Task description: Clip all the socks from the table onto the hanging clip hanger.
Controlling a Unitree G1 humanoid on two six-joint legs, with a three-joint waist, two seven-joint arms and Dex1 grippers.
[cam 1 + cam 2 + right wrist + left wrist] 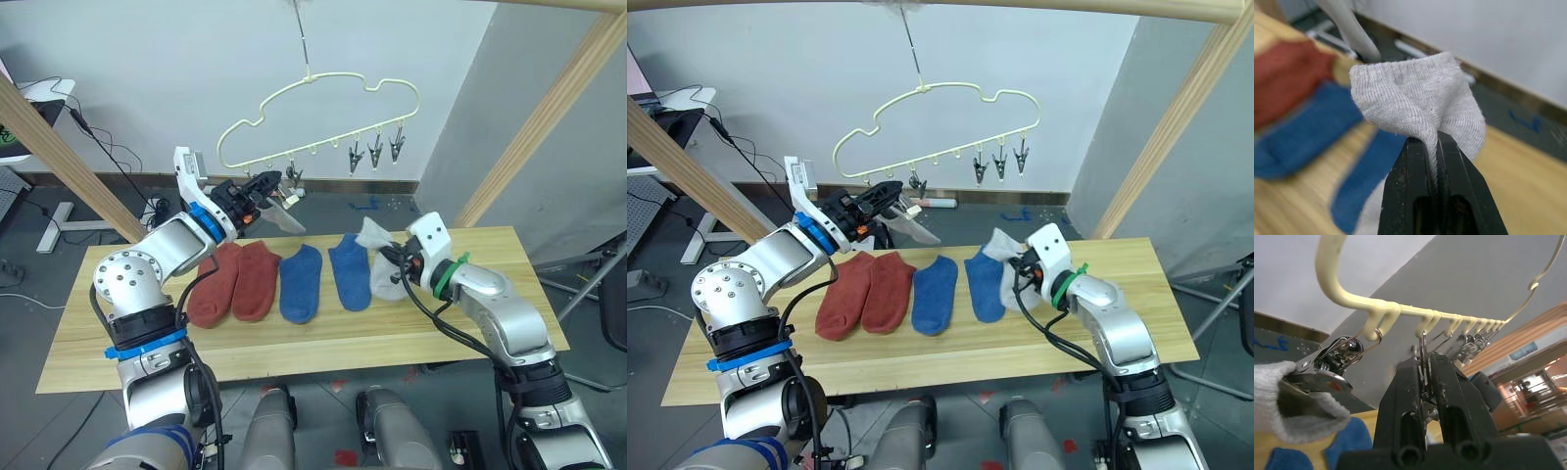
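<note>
I am working from the near edge of the long light wooden plank table [294, 357] outward. Lying flat across its middle are 2 rust-red ankle socks [235, 282] and 2 blue ankle socks [323, 277], all 4 untouched and waiting. At about 3 o'clock from them, my right gripper [1436, 147] is pinching a light grey ankle sock [1418, 93] by a fold, fingers shut tight on the fabric, with the rest of the sock trailing down to the tabletop.

Further out, around 11 o'clock from the blue pair, my left gripper [1425, 377] is squeezing the second grey metal clip [1421, 355] of the pale-yellow cloud-shaped wire hanger [323, 108], fingers closed on its handles. I judge that this is opening the clip for the sock in my right gripper. Just beside it, the first clip [1337, 357] is already biting another light grey sock [1288, 396], which is hanging free above the table.

So I am counting 1 sock clipped and 5 left, 1 of them in hand. Of the 6 clips, 4 are hanging empty towards 2 o'clock. No containers are involved here.
</note>
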